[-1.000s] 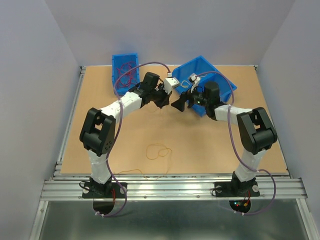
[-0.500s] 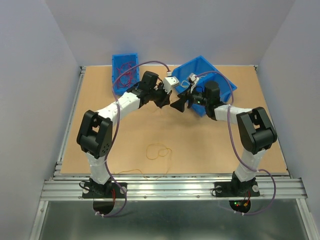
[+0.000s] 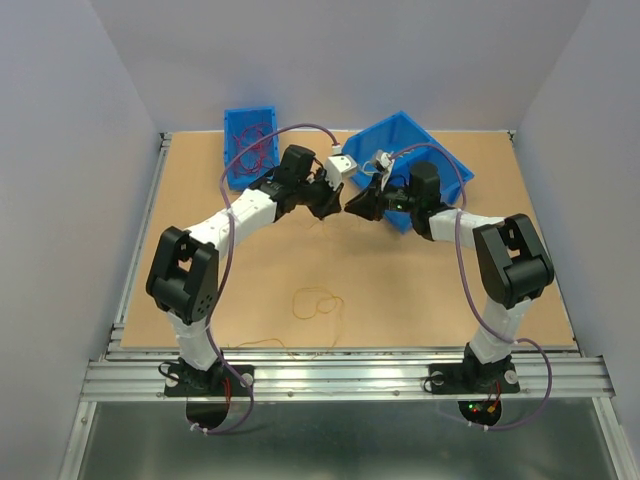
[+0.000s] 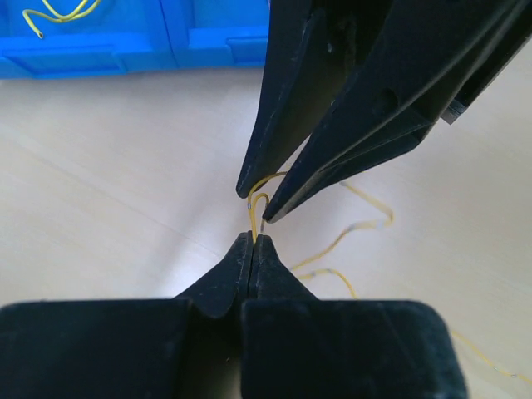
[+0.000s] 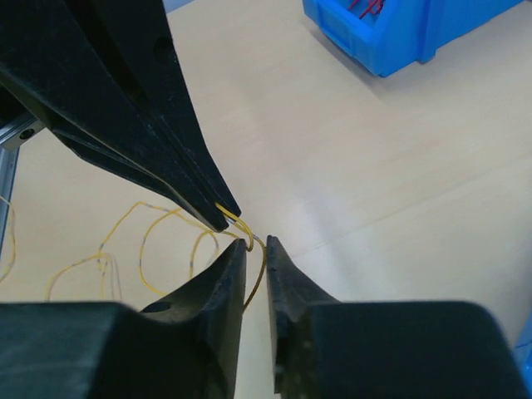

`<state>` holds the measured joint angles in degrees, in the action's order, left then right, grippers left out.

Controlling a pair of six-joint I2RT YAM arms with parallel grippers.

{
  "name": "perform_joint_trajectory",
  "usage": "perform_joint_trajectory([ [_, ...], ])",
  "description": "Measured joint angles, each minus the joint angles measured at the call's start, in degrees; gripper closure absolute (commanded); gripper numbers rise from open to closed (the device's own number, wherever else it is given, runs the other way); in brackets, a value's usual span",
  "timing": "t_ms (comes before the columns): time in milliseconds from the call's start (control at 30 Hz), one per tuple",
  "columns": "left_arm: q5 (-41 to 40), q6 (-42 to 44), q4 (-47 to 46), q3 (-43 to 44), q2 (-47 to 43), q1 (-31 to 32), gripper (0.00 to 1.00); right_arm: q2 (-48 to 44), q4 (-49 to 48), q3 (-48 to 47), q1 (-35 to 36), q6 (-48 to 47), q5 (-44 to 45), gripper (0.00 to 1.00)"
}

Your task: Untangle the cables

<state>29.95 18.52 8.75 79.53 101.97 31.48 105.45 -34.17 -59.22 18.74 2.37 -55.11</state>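
left pincer point(image 4: 253, 239) is pressed together on a yellow cable point(image 4: 254, 218), held above the table point(image 3: 400, 290). right pincer point(image 5: 256, 249) meets it tip to tip, jaws a slim gap apart around that strand, seemingly not clamping. loose yellow loops point(image 3: 317, 303) lie near the front edge, and red cables point(image 3: 250, 148) lie in the left blue bin point(image 3: 232, 122).

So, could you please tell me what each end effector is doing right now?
Left end effector: closed on the thin yellow wire.
Right end effector: narrowly open around it.
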Motion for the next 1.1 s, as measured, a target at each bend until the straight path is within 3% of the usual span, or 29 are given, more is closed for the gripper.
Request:
perform_joint_trajectory([
  [100, -0.26, -0.42, -0.35, -0.79, -0.92, 0.02, 1.0, 0.0, -0.13, 0.0, -0.02, -0.17, -0.5, 0.97],
  [133, -0.44, -0.59, -0.48, -0.96, -1.11, 0.0, 0.89, 0.0, -0.15, 0.0, -0.02, -0.2, -0.61, 0.99],
  [300, -1.51, -1.53, -2.12, -1.44, -1.36, 0.0, 0.59, 0.0, -0.35, 0.0, 0.02, 0.7, 0.07, 0.99],
  [400, -2.38, -2.51, -4.55, -2.95, -2.27, -0.37, 0.55, 0.0, -0.92, 0.0, 0.11, 2.69, 3.04, 1.0],
  [533, -3.06, -4.11, -8.0, -5.46, -4.37, -1.86, 0.39, 0.87, -2.14, -1.79, 0.11, 6.23, 7.85, 0.99],
  [667, -5.03, -6.64, -12.94, -9.18, -8.17, -4.68, 0.33, 3.58, -3.65, -6.14, 0.11, 10.4, 15.82, 0.99],
  [900, -11.54, -8.68, -21.62, -14.73, -14.53, -6.75, 0.33, 7.69, -5.25, -14.69, 0.09, 14.51, 32.7, 0.99],
  [1100, -14.29, -8.76, -25.27, -15.93, -15.28, -6.67, 0.33, 12.63, -12.37, -19.08, -1.66, 16.87, 37.59, 0.99],
])
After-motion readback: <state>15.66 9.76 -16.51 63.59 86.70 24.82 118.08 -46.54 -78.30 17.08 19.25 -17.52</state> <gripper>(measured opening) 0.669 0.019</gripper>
